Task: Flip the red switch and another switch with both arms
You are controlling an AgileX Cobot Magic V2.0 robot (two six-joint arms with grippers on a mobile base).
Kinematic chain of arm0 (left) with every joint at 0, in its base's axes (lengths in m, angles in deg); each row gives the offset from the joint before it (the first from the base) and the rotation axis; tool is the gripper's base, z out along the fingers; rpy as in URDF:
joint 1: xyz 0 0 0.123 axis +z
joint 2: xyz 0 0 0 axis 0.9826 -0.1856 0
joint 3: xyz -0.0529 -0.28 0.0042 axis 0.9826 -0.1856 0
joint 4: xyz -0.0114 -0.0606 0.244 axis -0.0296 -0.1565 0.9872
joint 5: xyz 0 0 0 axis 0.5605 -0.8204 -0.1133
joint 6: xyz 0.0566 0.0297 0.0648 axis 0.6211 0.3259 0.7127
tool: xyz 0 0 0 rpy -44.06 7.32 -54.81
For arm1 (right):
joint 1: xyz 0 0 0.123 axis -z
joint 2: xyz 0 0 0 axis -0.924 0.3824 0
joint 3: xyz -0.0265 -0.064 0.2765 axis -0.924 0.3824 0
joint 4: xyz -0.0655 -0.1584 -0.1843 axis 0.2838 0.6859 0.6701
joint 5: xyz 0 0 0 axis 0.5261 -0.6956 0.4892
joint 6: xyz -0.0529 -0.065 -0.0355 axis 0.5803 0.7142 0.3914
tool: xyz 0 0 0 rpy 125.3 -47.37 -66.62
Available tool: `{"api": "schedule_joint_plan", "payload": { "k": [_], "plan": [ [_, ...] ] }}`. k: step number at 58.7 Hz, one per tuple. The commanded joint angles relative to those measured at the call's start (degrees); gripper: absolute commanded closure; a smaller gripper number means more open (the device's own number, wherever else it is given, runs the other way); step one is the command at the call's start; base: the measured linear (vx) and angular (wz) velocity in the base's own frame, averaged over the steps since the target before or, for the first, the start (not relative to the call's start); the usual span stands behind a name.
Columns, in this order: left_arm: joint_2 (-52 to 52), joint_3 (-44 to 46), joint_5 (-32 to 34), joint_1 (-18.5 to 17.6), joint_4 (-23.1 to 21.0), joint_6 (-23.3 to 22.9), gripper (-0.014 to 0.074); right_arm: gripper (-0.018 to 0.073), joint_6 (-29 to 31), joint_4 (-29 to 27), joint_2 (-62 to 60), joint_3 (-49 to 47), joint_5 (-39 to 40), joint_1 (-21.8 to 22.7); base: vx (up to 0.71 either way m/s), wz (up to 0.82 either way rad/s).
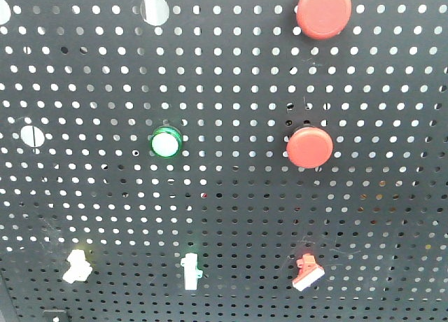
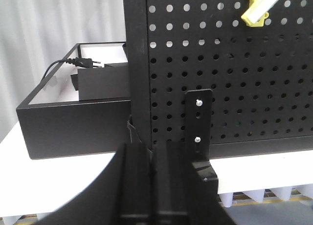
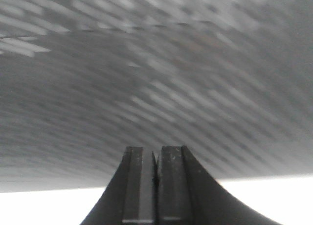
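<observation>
One black pegboard (image 1: 231,217) fills the front view, standing on a white table (image 2: 58,181) in the left wrist view. Beside its frame, one black open box (image 2: 73,122) holds a smaller black unit with a plugged cable (image 2: 63,63). One black bracket (image 2: 198,122) with two screws is fixed at the board's foot.

On the board there are two big round red buttons, one at top right (image 1: 322,11) and one mid-right (image 1: 309,147), and one green-ringed round lamp (image 1: 166,142) at centre left. Along the bottom row sit three small toggles: the pale yellow-based switch (image 1: 77,266) at left, a green-based toggle (image 1: 190,269) in the middle, and the red switch (image 1: 306,271) at right, its white lever tip tilted down-left. No writing or brand can be read.

The left gripper (image 2: 151,186) has its jaws pressed together on nothing, low by the board's left post. The right gripper (image 3: 156,186) is likewise closed and empty, before a motion-blurred board.
</observation>
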Motion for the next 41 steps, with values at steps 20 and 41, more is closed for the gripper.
{"api": "schedule_joint_plan", "payload": {
  "k": [20, 41],
  "plan": [
    [1.1, -1.1, 4.6, 0.1, 0.0, -0.7, 0.0594, 0.0566, -1.7, 6.7, -15.5, 7.6, 3.4, 3.1, 0.0, 0.0],
    [1.1, -1.1, 4.6, 0.1, 0.0, -0.7, 0.0594, 0.0566, -1.7, 6.7, -15.5, 7.6, 3.4, 3.1, 0.0, 0.0]
  ]
}}
